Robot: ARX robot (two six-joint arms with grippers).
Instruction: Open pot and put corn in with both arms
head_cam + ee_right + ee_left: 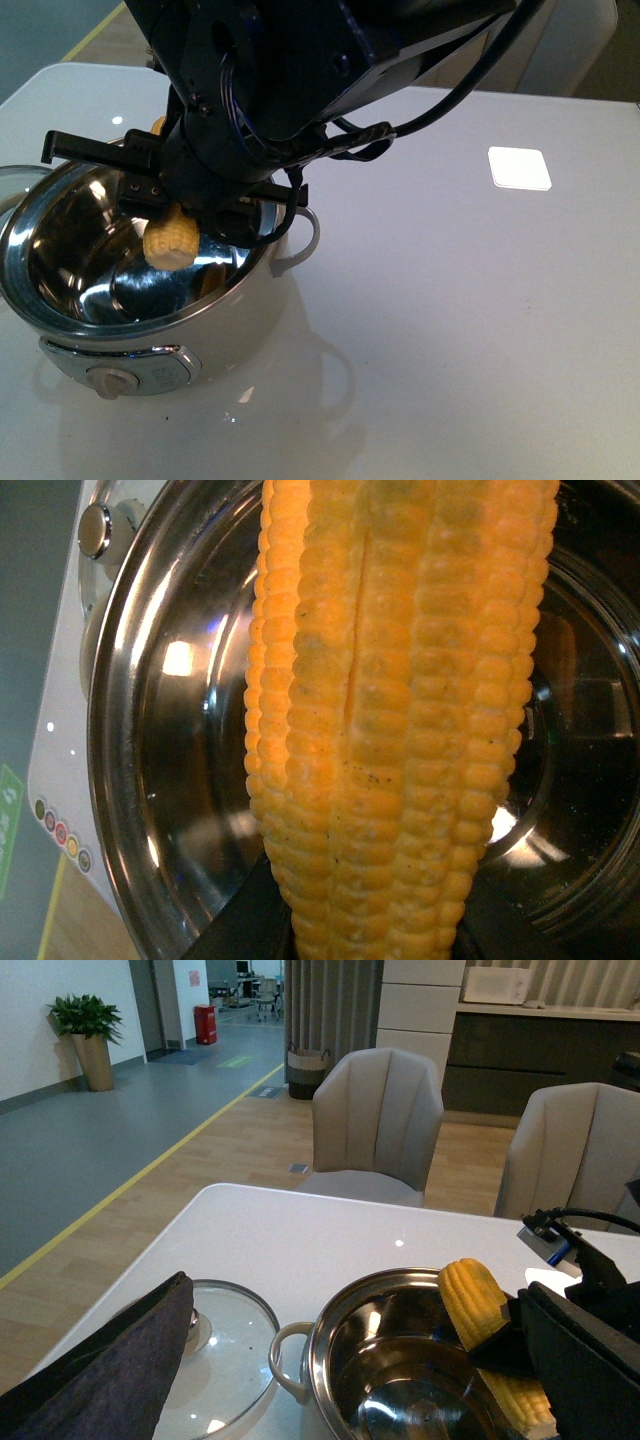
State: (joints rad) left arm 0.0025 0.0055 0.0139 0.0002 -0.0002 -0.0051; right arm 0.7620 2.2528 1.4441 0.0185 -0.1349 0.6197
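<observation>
While the right gripper (185,215) pinches the corn (172,243) over the open pot (150,320) near the table's (450,330) left edge, we note the lid (225,1355) flat beside it; the left gripper's (100,1370) jaws are open.

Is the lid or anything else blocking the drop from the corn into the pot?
Nothing visible does. The lid lies on the table beside the pot, whose steel interior is open. The right gripper holds the corn directly over that opening.
</observation>
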